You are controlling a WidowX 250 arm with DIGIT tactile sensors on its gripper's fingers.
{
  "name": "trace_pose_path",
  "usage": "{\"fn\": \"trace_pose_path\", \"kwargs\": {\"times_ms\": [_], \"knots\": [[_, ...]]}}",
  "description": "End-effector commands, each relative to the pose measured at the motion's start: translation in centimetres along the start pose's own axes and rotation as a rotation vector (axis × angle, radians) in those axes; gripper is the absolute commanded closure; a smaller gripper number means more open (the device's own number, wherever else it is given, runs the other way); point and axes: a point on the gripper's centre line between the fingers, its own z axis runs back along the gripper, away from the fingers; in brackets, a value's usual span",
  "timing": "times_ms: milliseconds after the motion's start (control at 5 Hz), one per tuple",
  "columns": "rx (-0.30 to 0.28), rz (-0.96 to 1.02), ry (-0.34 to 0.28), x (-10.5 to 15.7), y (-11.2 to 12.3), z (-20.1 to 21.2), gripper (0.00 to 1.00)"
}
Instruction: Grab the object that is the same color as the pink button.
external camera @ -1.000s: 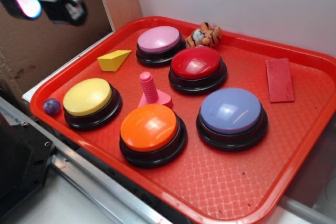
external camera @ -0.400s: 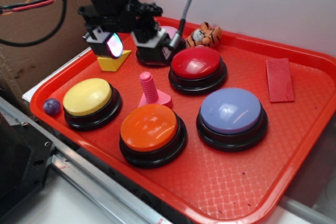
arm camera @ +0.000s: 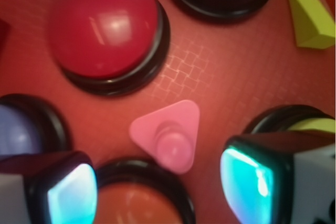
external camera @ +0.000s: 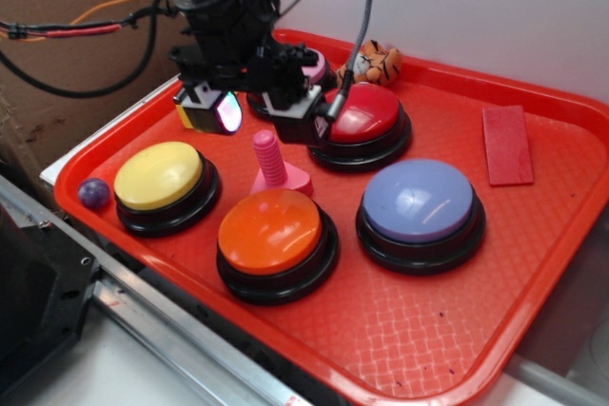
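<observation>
hovering with fingers spread, the claw (external camera: 255, 109) hung above the ribbed pink plastic bolt (external camera: 273, 164), upright on its flat triangular base between glossy domes; the pink button (external camera: 311, 67) sat mostly hidden behind the arm.

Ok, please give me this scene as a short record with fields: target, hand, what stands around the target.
target: pink bolt, upright on the red tray, not held
hand: hand open, above and just behind the bolt
colour match: pink button, mostly hidden behind the arm
neighbours: orange button in front, red button behind right, yellow button to its left
</observation>
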Motion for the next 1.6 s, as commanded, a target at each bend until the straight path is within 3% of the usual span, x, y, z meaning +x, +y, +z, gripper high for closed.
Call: {"fn": "trace_pose_path", "kwargs": {"times_ms": [0, 200, 1000, 1400], "knots": [[-0.003, 0.017, 0.001, 2.7, 0.1, -1.7, 0.00], [-0.007, 0.004, 0.023, 2.7, -0.1, -2.2, 1.00], [-0.039, 0.029, 0.045, 2.9, -0.1, -0.4, 1.00], [-0.083, 0.044, 0.010, 4.0, -0.7, 5.6, 1.00]]}}
